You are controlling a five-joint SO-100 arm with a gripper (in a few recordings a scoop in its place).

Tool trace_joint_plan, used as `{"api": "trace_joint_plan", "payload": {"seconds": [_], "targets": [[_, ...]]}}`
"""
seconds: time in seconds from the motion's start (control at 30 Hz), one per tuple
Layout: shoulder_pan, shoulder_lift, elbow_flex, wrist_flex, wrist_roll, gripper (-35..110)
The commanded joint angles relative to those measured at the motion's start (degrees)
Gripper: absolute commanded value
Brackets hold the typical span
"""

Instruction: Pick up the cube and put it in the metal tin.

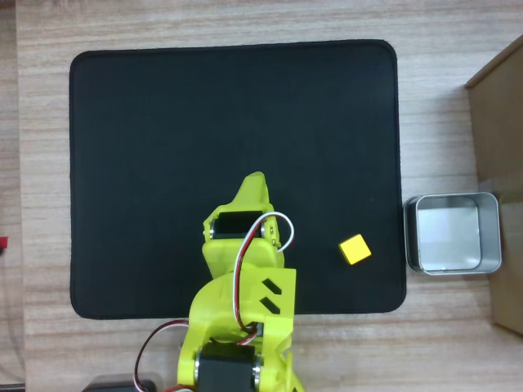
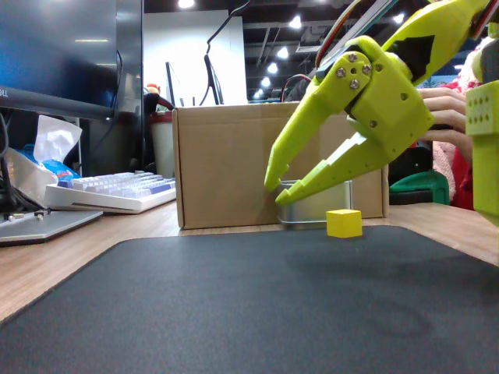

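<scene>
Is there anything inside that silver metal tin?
From overhead, the silver-grey rectangular metal tin shows a bare shiny floor. The small yellow cube sits outside on the black mat.

No readable text, labels, brands or numbers anywhere except the DELL logo on the monitor. Keyboard (image 2: pixel 109 191) key legends too small to read.

You see a bright yellow cube (image 1: pixel 355 249) on a black mat (image 1: pixel 163 163), a silver-grey metal tin (image 1: pixel 452 233), a lime-yellow gripper (image 2: pixel 284 189), and a brown cardboard box (image 2: pixel 222 164).
</scene>
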Motion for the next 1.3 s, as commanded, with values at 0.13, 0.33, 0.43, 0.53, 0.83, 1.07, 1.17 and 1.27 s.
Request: {"api": "trace_joint_plan", "payload": {"seconds": [0.13,0.33,0.43,0.53,0.83,1.07,1.17,1.27], "targets": [[2.64,0.88,-0.88,0.88,-0.35,0],[5.27,-3.69,-10.72,1.05,-1.67,0],[5.71,-4.48,-15.29,2.02,-3.43,3],[6.24,-7.03,-21.71,6.94,-9.05,7],[17.40,-23.91,-36.74,21.36,-32.87,13],[25.93,-37.53,-39.73,23.12,-45.88,22],[27.07,-41.57,-39.90,24.08,-49.57,27],[29.97,-47.72,-42.71,27.69,-55.55,31]]}}
